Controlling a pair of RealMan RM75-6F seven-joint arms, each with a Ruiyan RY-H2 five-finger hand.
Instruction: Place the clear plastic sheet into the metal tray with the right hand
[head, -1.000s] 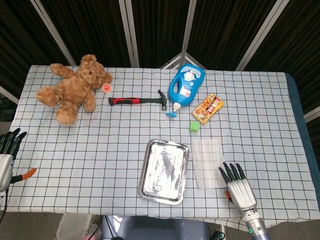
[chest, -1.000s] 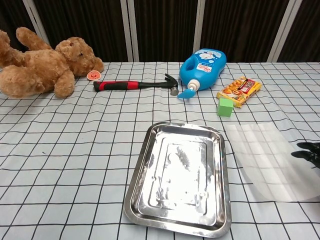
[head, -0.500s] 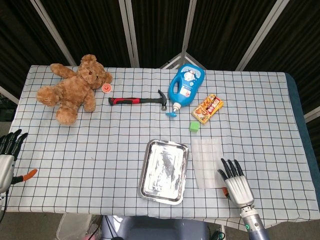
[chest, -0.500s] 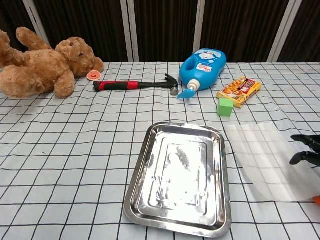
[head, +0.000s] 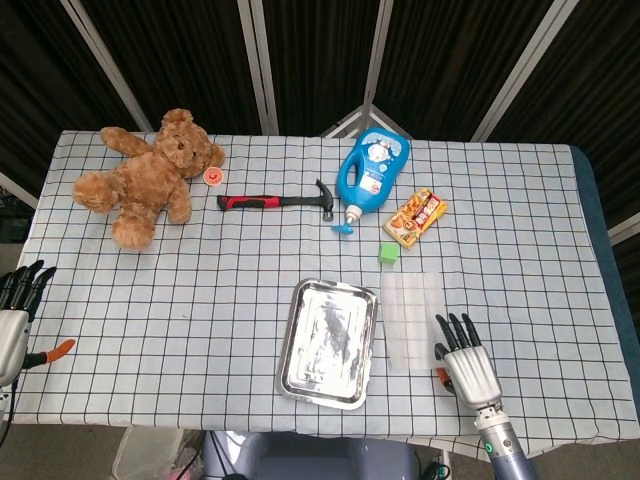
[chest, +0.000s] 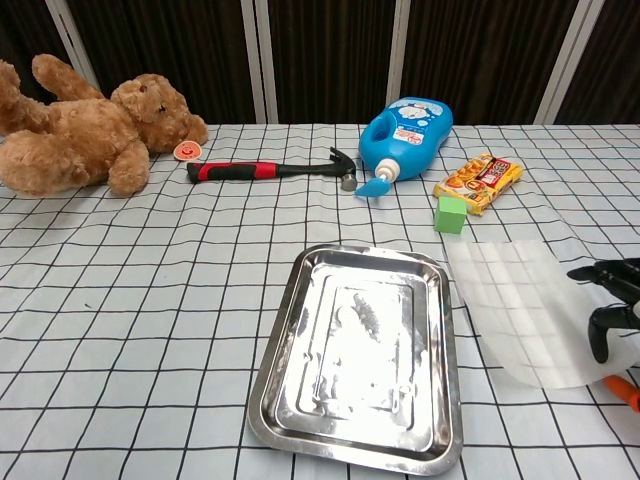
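The clear plastic sheet (head: 410, 318) (chest: 512, 308) lies flat on the checked cloth, just right of the metal tray (head: 289, 350) (chest: 276, 360). The tray holds nothing. My right hand (head: 466, 366) (chest: 612, 305) is at the sheet's near right corner, fingers spread and pointing away from me. Its dark fingertips (head: 452, 328) touch the sheet's edge, and I see no grip around the sheet. In the head view my left hand (head: 14, 310) hangs at the table's left edge, fingers apart and holding nothing.
At the back lie a teddy bear (head: 150, 175), a hammer (head: 275, 201), a blue bottle (head: 372, 172), a snack packet (head: 415, 217) and a green cube (head: 388, 253) just beyond the sheet. The table's front edge runs close behind my right hand.
My right hand has crept forward and left onto the sheet's near right corner. The sheet has slid a little left and away from me. The left hand has barely moved.
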